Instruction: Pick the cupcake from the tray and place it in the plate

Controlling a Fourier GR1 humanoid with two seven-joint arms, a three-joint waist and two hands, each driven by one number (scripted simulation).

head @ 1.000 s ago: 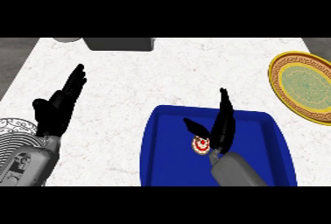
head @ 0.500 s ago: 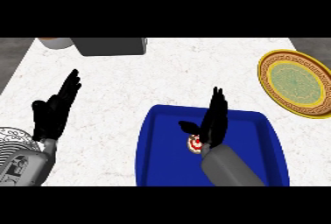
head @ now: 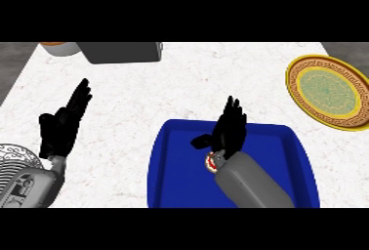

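The white, faintly speckled stone counter top (head: 187, 88) bears a deep blue rectangular tray (head: 299, 161). In it, a cupcake with red and white edge (head: 210, 162) shows beside the black right hand (head: 229, 131). The round plate (head: 306, 63) has a gold patterned rim and pale green centre. The left hand (head: 63, 124) is black too.

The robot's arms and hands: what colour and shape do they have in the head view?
Both forearms are grey, the right a smooth cylinder and the left with dark detailing, with no cables or sleeves visible. Each ends in a matte black hand: the left hand and the right hand have slim black fingers and a thumb. A pale patterned part sits by the left forearm.
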